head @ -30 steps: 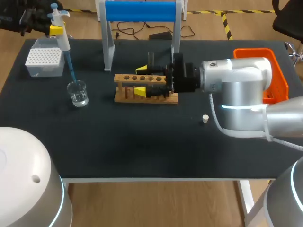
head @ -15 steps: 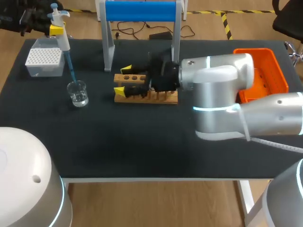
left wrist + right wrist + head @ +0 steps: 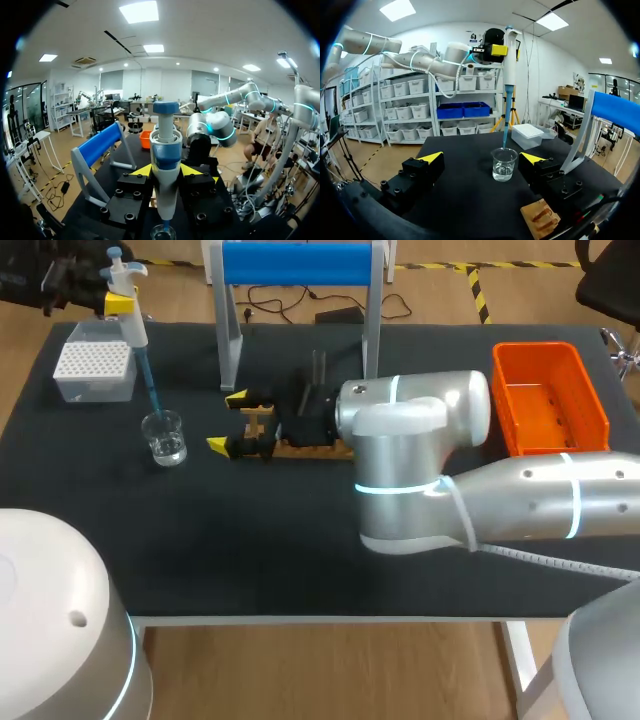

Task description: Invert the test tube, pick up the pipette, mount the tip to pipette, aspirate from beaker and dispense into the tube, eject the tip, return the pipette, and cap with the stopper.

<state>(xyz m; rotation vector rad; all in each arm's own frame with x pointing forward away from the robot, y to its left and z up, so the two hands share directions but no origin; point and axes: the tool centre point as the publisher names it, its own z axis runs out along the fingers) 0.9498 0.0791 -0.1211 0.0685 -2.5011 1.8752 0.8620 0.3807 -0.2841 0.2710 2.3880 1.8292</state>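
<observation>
Near the desk's far left corner, beside the tip box [image 3: 94, 370], our left hand [image 3: 166, 171] grips the pipette [image 3: 132, 330] upright, its blue tip reaching the mouth of the beaker [image 3: 164, 438]. Our right hand [image 3: 227, 421] is spread wide, holding nothing, at the left end of the wooden rack [image 3: 320, 448] mid-desk, fingers pointing toward the beaker.

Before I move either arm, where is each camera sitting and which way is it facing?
Head view: fixed above and behind the robot, looking down on the table; the right arm lies across the middle, right gripper past the wooden rack.
Left wrist view: on the left wrist, facing across the table toward the right arm; the left gripper clamps the pipette above the beaker.
Right wrist view: low over the table, facing the beaker; open right gripper frames it, left arm beyond.
Shared: both wrist views show pipette and beaker.
</observation>
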